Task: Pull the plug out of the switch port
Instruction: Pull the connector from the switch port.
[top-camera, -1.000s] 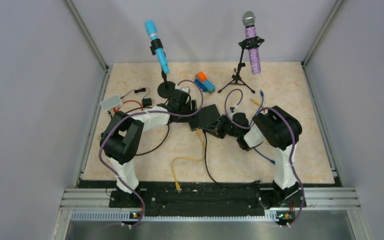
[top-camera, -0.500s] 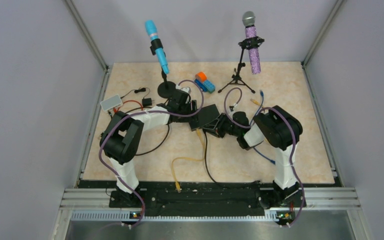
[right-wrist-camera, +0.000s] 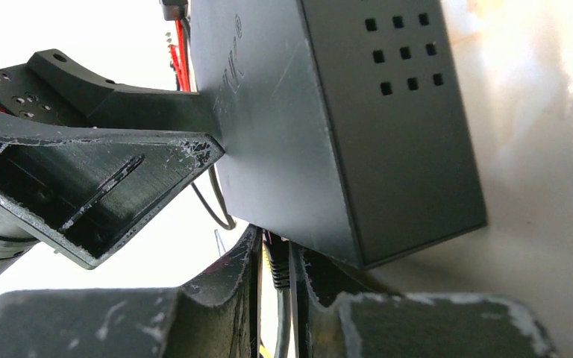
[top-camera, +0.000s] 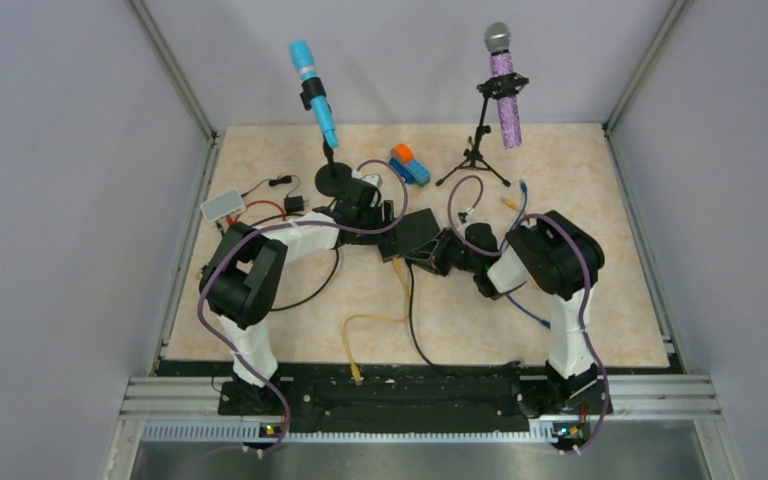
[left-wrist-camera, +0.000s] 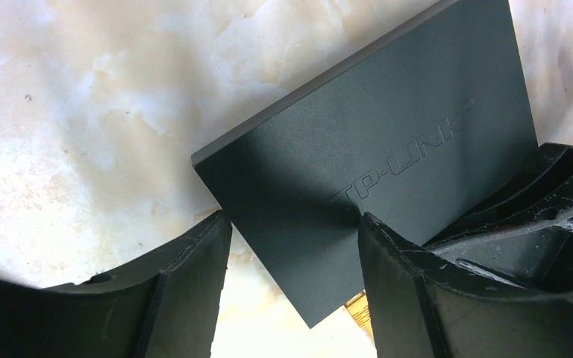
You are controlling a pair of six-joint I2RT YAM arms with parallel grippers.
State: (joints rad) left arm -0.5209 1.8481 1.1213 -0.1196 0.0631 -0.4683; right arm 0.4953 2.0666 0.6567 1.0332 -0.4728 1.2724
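Nothing moved | left pincer (left-wrist-camera: 292, 224), angled down, wide astride switch (left-wrist-camera: 388, 134) | right pincer (right-wrist-camera: 276, 250), low, clamps plug (right-wrist-camera: 274, 267)

Switch box (top-camera: 418, 232) hemmed: left claw (top-camera: 391, 220) on its left, right claw (top-camera: 439, 252) pinching plug (right-wrist-camera: 274, 270) at its near edge; tabletop (top-camera: 480, 325) bare near-right.

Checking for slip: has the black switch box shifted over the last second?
No: the switch box sits just as before, right of the round mic base.

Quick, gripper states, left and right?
Left gripper: open, spread over the switch corner.
Right gripper: shut on the plug at the switch's edge.
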